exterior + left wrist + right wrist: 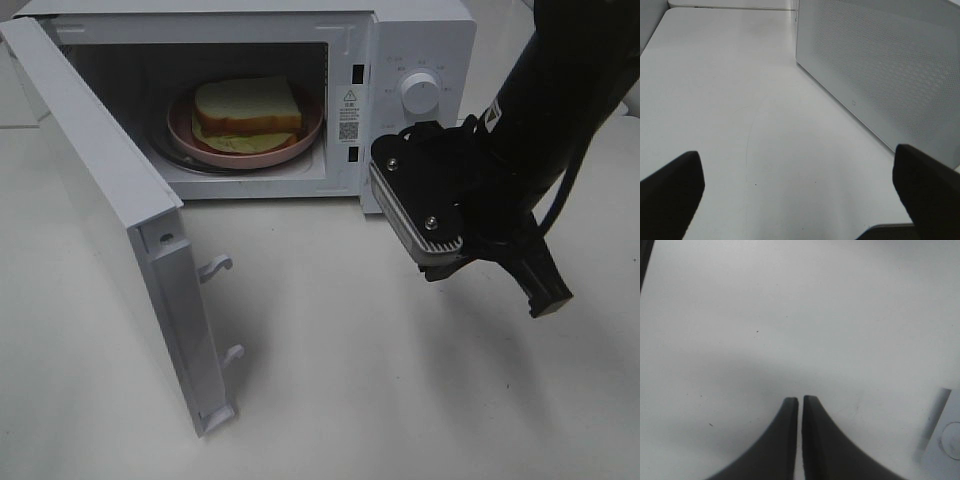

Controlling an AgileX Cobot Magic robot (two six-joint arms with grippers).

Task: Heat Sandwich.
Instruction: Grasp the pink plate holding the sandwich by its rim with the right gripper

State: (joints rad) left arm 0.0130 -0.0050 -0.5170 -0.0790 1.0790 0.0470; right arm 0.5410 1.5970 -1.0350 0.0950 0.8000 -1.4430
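The sandwich [247, 105] lies in the microwave [445, 45], well apart from the right gripper [800, 401], apparently pinched shut, empty.

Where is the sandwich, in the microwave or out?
In: the sandwich sits on the plate inside the microwave; the door stands open.

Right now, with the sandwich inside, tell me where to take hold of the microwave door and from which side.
Grip the door by its free vertical edge, between the two latch hooks, coming from its outer face on the left. It stands open, hinged at the microwave's left, so that edge likely gives most leverage; the thin hooks jut out, so avoid them.
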